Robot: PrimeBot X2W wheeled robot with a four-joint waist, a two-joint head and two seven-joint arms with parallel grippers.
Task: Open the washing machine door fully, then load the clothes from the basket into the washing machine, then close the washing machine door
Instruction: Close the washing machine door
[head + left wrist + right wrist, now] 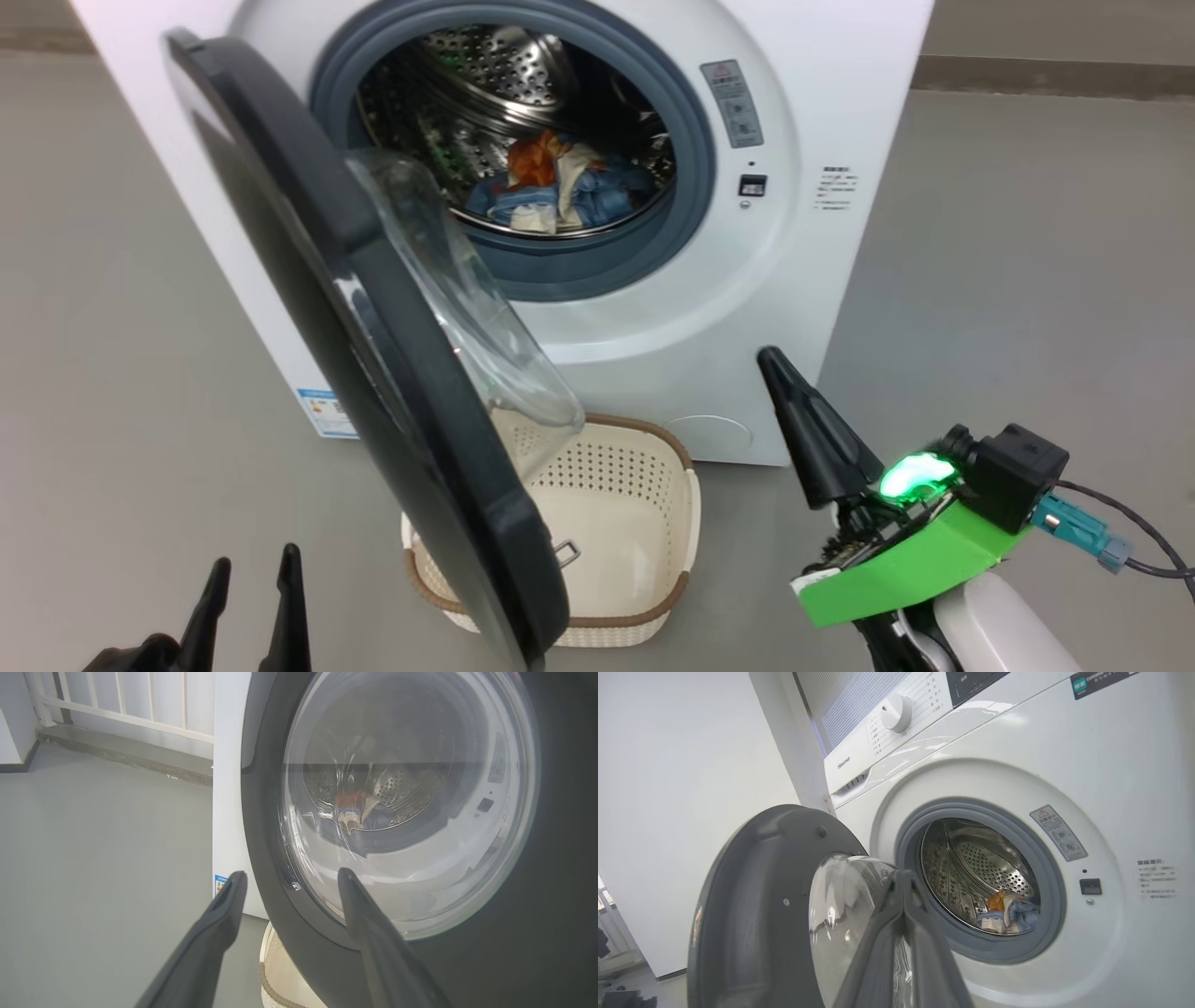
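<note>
The door (308,233) stands half open, swung out over the empty basket (607,467). The clothes (560,191) lie inside the machine (822,233).

The door looks rigid and should swing easily on its hinge. Its gloss looks slippery and the glass (467,308) seems the fragile part, so a flat push on the dark rim (523,579) near the free edge seems safest.

The left pincer (257,555) is released behind the door's outer side. The right pincer (773,364) is clenched on nothing, pointing at the machine.

The head view reveals the basket's bare floor. The left wrist view gives the door's outer face, and the right wrist view adds a dial (896,713) above.
</note>
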